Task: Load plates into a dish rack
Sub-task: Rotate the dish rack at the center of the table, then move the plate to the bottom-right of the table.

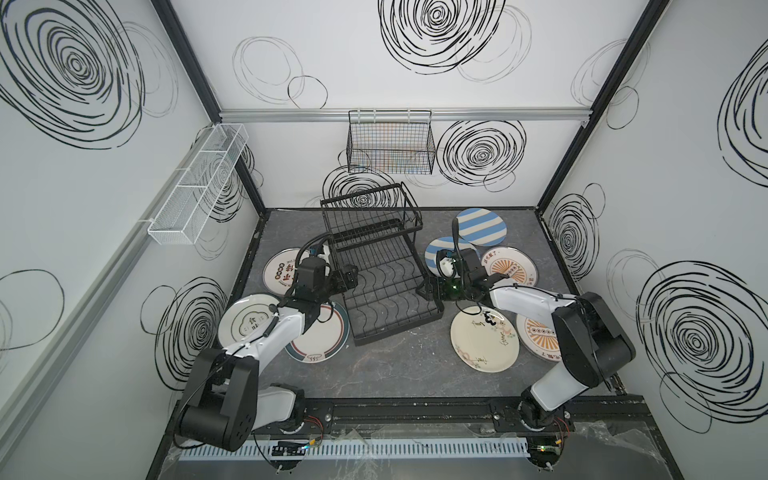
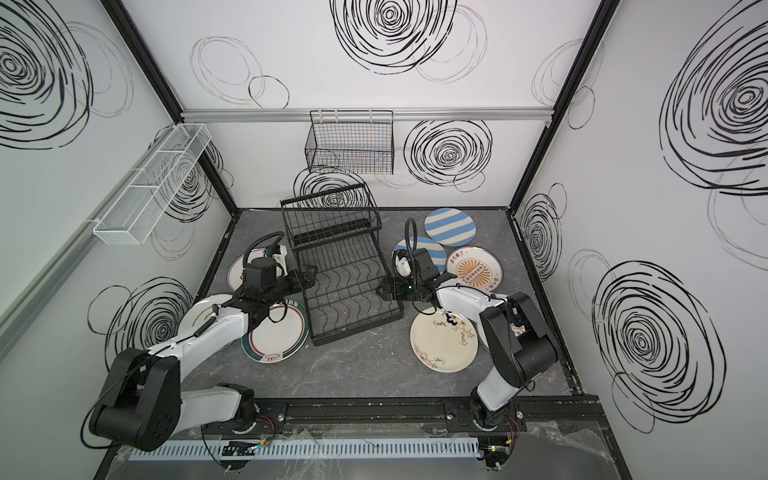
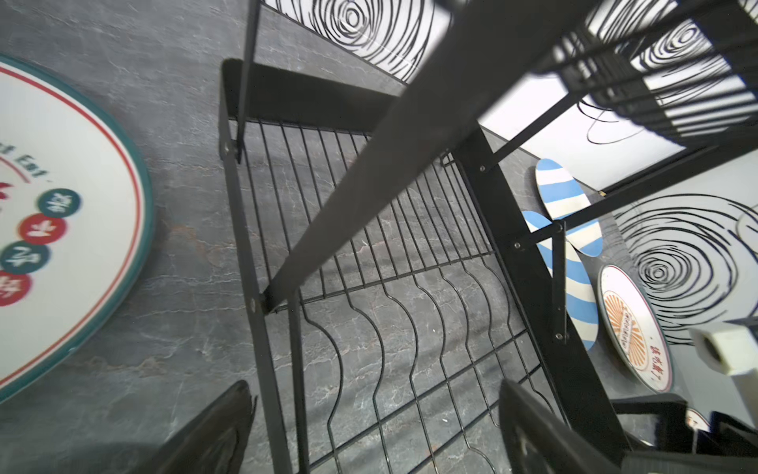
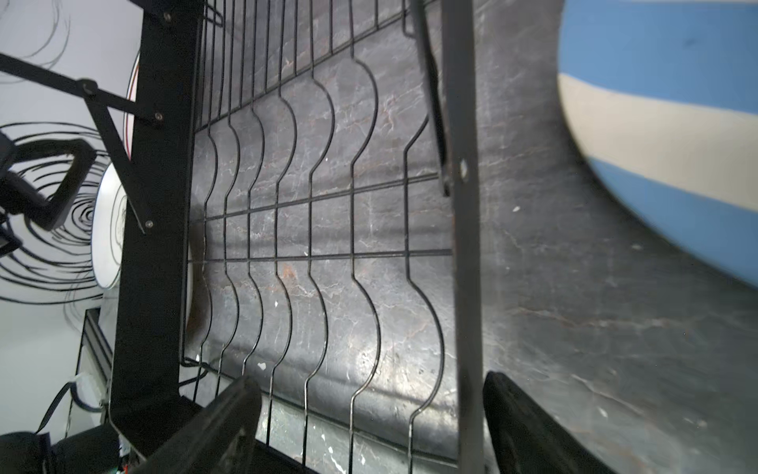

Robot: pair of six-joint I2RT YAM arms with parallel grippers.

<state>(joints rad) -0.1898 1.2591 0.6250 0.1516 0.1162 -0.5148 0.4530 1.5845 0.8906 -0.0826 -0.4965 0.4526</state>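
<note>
The black two-tier dish rack (image 1: 386, 286) stands mid-table with no plates in it. My left gripper (image 1: 351, 279) is open at its left side rail, and in the left wrist view the gripper (image 3: 377, 427) straddles that rail (image 3: 283, 410). My right gripper (image 1: 424, 289) is open at the right side rail, which stands between the jaws (image 4: 369, 427). Plates lie flat around the rack: two striped ones (image 1: 481, 226) (image 1: 436, 249), a sunburst one (image 1: 509, 270), a script one (image 1: 478, 340), a teal-rimmed one (image 1: 320, 343) and a red-character one (image 1: 280, 272).
A black grid basket (image 1: 390, 141) hangs on the back wall and a long white mesh basket (image 1: 199, 183) on the left wall. Two more plates (image 1: 243, 320) (image 1: 536, 336) lie partly under my arms. A slotted white cable duct (image 1: 353, 449) runs along the front edge.
</note>
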